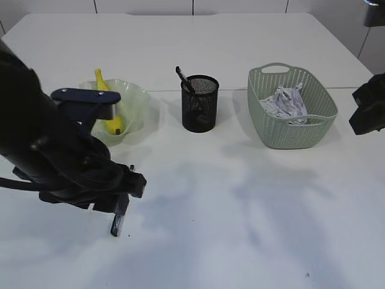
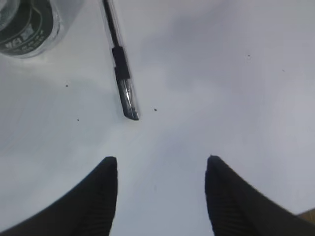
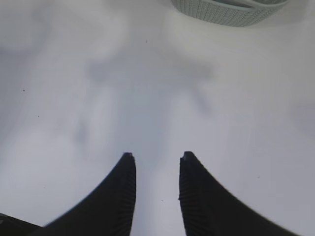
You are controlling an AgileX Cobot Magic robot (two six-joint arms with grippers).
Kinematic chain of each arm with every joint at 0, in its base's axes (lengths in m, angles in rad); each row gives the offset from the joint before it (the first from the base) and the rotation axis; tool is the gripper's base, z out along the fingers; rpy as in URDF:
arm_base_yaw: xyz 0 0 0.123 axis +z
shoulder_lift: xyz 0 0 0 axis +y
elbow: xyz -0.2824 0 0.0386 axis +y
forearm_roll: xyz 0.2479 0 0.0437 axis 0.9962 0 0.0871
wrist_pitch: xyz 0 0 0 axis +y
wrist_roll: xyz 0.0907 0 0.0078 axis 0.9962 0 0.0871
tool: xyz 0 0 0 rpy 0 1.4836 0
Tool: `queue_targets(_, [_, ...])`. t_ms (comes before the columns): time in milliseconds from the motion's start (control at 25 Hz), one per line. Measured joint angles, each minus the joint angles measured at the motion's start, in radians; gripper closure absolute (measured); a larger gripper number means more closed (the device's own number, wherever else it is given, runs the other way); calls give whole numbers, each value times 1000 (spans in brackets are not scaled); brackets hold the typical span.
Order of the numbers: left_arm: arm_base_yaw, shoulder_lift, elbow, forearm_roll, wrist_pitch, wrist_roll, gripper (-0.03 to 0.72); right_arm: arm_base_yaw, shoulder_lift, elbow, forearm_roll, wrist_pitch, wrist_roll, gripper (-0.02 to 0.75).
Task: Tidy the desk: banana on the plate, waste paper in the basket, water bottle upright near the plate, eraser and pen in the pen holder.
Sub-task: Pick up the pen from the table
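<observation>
A: Two pairs of fingers, both black and ribbed on the inner faces, tapering to blunt tips. The left fingers (image 2: 109, 169) stand spread apart with nothing between them, over bare white bench (image 2: 221, 88). The right fingers (image 3: 129, 164) sit closer together, a narrower gap, also holding nothing.

B: And what lies just beyond the left pair?

A: A pen (image 2: 120, 64), slim with a clear barrel and a dark grip band, flat on the bench ahead of the tips and not touching them. Past it, in the corner, the round clear body of a water bottle (image 2: 27, 24) with a dark label.

B: How does the arm sit?

A: The left arm (image 1: 48, 150) is bulky and black, bent low over the near left of the bench, its wrist pointing down. The right gripper (image 1: 368, 111) hangs at the right edge, well apart from things.

B: The rest?

A: A yellow banana (image 1: 108, 105) lies in a wavy pale-green plate (image 1: 137, 99). A black mesh pen holder (image 1: 200, 103) stands mid-bench with a dark pen poking out. Crumpled white waste paper (image 1: 287, 102) sits in the green woven basket (image 1: 289, 135).
</observation>
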Motion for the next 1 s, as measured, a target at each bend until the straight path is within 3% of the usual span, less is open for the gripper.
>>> queue_targets(680, [4, 229, -11, 199, -161, -316, 291, 0, 0, 0, 0, -1, -4, 502])
queue_targets(1000, [19, 266, -11, 201, -164, -353, 291, 0, 0, 2, -1, -1, -4, 502])
